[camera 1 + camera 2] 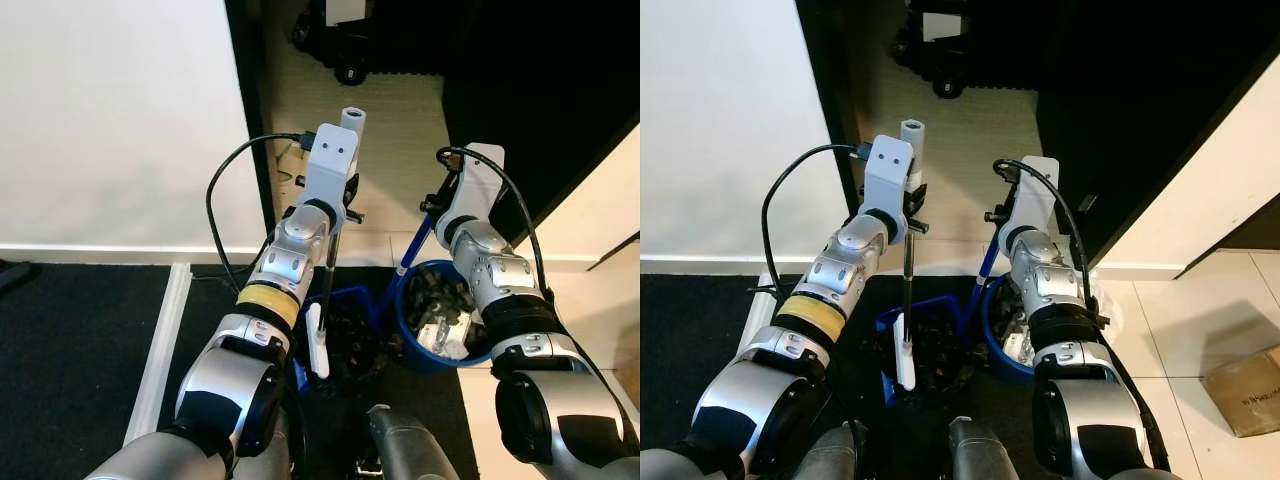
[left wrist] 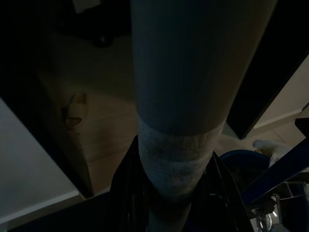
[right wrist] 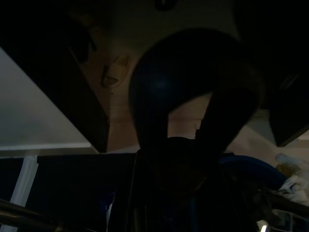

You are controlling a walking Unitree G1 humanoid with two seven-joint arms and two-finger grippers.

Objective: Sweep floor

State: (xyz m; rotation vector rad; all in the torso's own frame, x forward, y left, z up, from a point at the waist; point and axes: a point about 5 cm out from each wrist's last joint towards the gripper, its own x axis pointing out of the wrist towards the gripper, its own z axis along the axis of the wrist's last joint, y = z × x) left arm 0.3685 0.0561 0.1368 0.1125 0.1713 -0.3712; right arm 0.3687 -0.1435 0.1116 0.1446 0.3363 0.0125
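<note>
Black mat [image 1: 80, 330] underfoot | tile [image 1: 1200, 330] right | doorway to wood floor [image 1: 395, 130]

Upright broom [image 1: 327, 290] with a white-capped handle stands beside a blue, debris-filled dustpan [image 1: 437, 320].

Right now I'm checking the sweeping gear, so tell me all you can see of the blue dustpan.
The blue dustpan is an angular, plastic-looking scoop standing on the floor by the robot's feet, between the two arms. It holds swept debris, dark bits. Its thin blue handle slants up to the right tool. A round blue bin stands beside it.
</note>
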